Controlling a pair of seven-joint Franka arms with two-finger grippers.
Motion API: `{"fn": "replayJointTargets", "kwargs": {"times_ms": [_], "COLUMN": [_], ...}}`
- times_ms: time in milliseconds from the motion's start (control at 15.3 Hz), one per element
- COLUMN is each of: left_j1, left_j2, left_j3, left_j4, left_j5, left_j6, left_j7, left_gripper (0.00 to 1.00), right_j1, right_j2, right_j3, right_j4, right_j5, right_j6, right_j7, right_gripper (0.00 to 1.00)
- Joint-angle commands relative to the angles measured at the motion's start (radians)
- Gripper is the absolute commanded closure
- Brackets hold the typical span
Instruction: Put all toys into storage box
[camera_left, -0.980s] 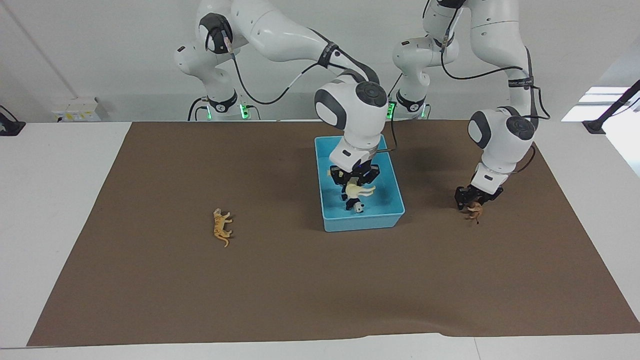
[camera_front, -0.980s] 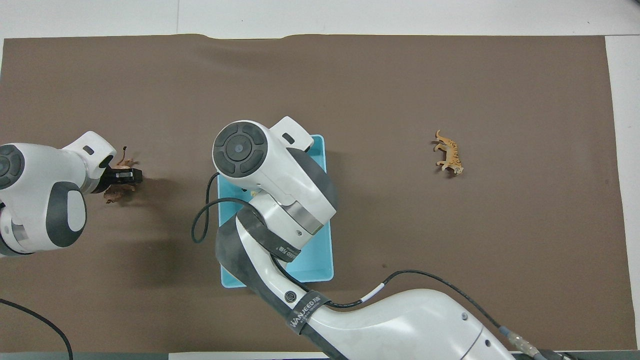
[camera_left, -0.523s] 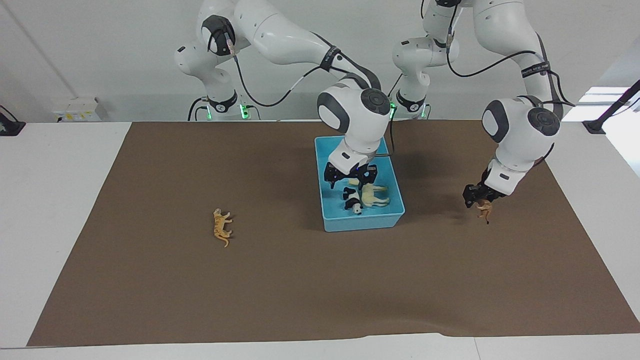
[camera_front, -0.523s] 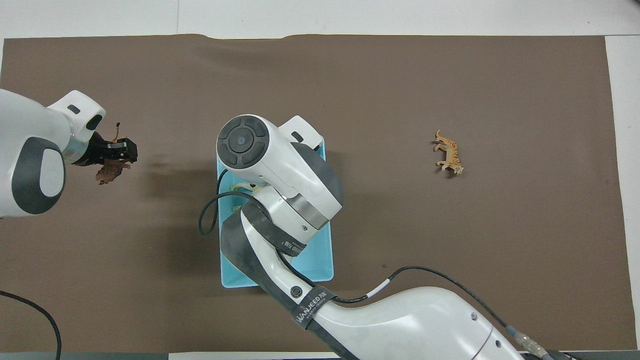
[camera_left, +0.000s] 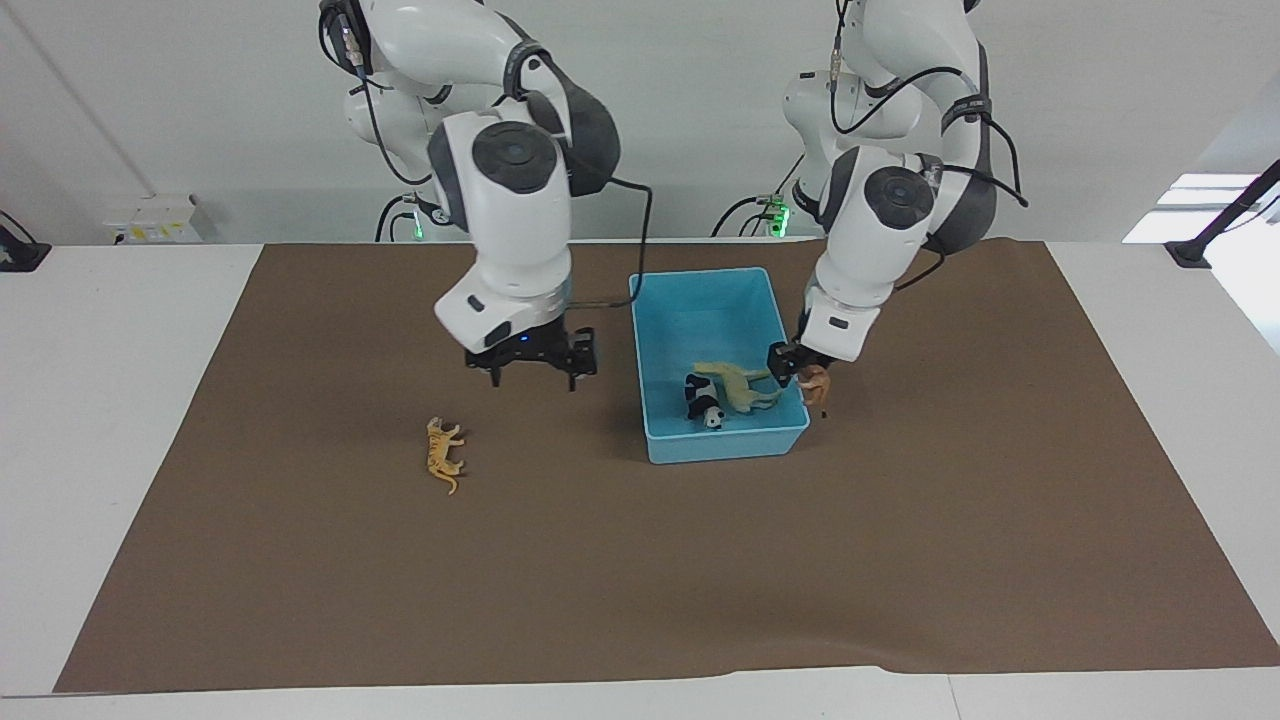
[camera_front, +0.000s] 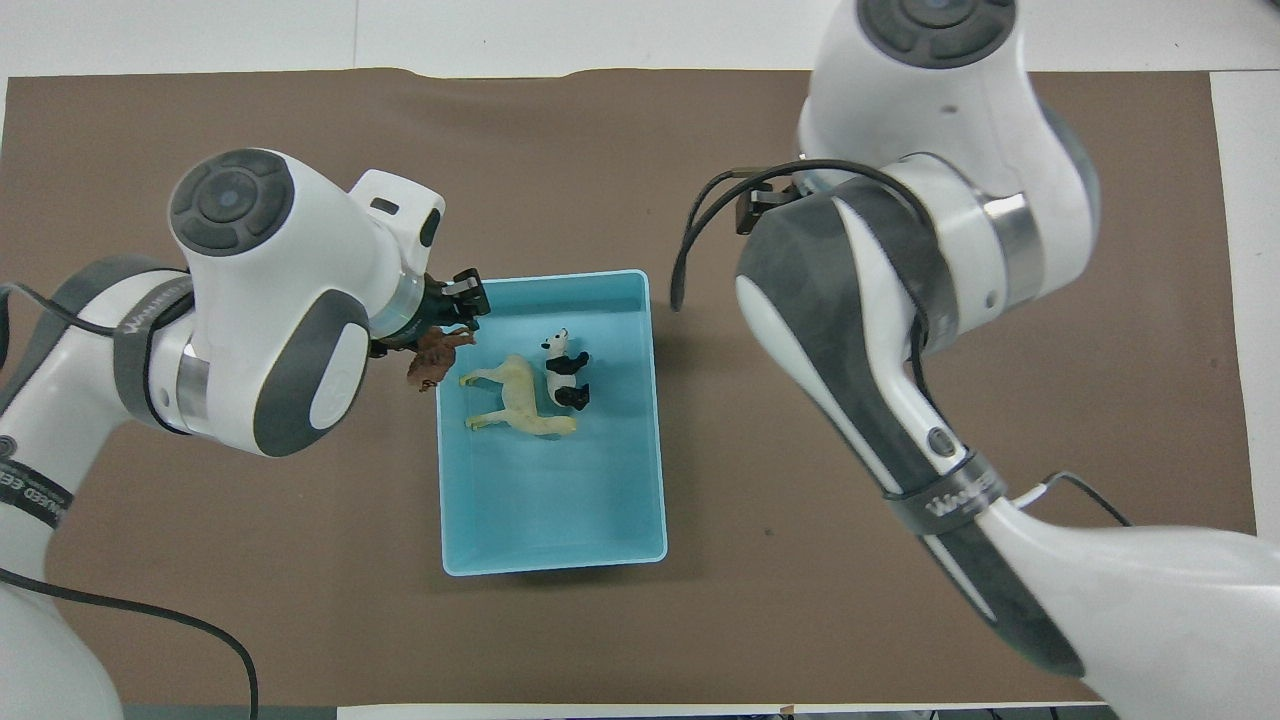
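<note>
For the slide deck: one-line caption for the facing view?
Left tool carries the lion over the storage box rim; right tool hangs open above the mat.

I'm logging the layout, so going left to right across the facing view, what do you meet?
tiger → right claw → storage box → panda → cream horse → left claw holding the lion

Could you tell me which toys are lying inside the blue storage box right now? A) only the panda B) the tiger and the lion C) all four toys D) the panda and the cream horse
D: the panda and the cream horse lie in the storage box; the tiger lies on the mat, and the left tool holds the lion over the box's rim.
</note>
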Motion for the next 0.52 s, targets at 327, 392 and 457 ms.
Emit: {"fn": "replayJointTargets", "kwargs": {"times_ms": [327,392,457], "left_j1": [-0.079,-0.069,-0.055], "left_j2": [-0.068,-0.083,-0.109], "left_j3": [0.020,0.023,0.023], "left_j4": [-0.044,-0.024,-0.005], "left_j5": [-0.014,-0.012,-0.012], "left_j6": [0.035,-0.001,-0.041], "left_j7": [-0.111,-0.105,-0.101], "left_gripper": [0.00,0.00,0.00], "right_j1": [-0.179,-0.180,-0.182], "right_j2": [-0.174,-0.166,-0.163], "right_j3": [0.011,0.011,0.011], "right_j4": [-0.671,-0.695,-0.709], "right_j5": [0.013,0.013,0.013], "right_j6": [0.668,0.699,0.703], "right_j7": [-0.179,-0.180,-0.180], "right_gripper": [0.00,0.00,0.00]}}
